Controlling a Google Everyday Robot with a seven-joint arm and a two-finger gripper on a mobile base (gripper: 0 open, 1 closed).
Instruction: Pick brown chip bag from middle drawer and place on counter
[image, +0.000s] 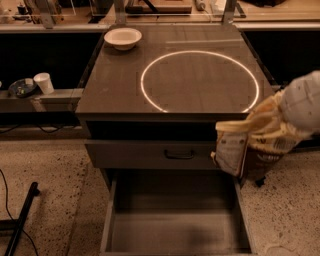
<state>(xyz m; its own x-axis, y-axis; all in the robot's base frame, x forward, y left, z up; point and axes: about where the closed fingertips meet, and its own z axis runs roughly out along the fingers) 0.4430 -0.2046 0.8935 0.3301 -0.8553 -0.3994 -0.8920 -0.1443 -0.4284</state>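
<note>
My gripper (260, 137) comes in from the right and is shut on the brown chip bag (239, 150), a crinkled bag with a pale printed back and a dark brown side. The bag hangs in the air in front of the cabinet's right front corner, above the right side of the open middle drawer (175, 220). The drawer's grey floor is bare. The counter (125, 85), glossy grey-brown with a bright ring (200, 80), lies just up and left of the bag.
A white bowl (122, 37) sits at the counter's back left corner. A shut grey drawer front with a black handle (179, 154) is above the open drawer. A white cup (44, 82) stands on a low shelf at left. A black bar (20, 220) lies on the speckled floor.
</note>
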